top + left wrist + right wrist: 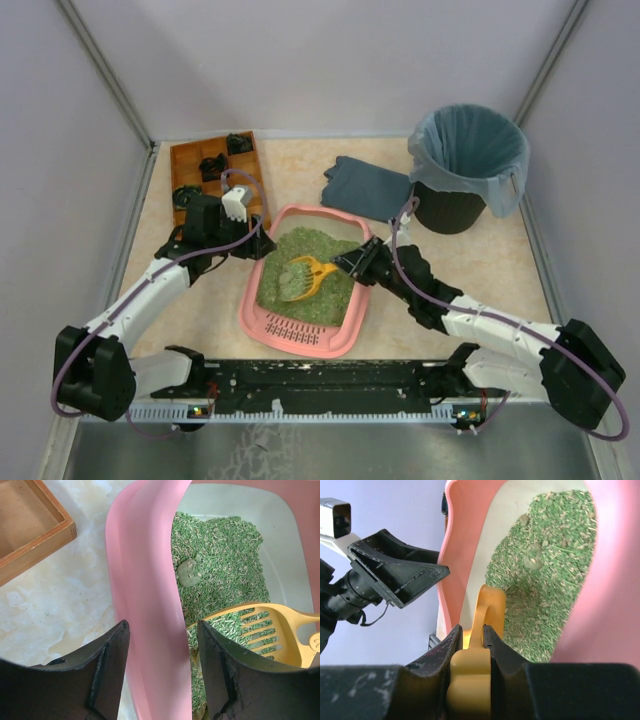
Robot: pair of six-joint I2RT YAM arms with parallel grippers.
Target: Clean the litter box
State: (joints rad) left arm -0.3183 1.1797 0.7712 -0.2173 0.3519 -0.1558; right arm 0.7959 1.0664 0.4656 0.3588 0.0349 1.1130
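Note:
The pink litter box (252, 292) lies mid-table, full of green litter, its slotted grille at the near end. My right gripper (350, 264) reaches over its right rim and is shut on the handle of a yellow slotted scoop (305, 277). The scoop's blade rests on the litter (272, 630). My left gripper (162, 625) is open and straddles the box's left wall (145, 580). Its outer finger lies against the wall and its inner finger hangs over the litter with a gap. A grey-green clump (187, 572) sits in the litter beyond the scoop.
A brown wooden compartment tray (190, 160) with dark items stands at the back left, close to my left arm. A black bin with a blue-grey bag (465, 165) stands at the back right. A folded dark cloth (365, 185) lies between bin and box.

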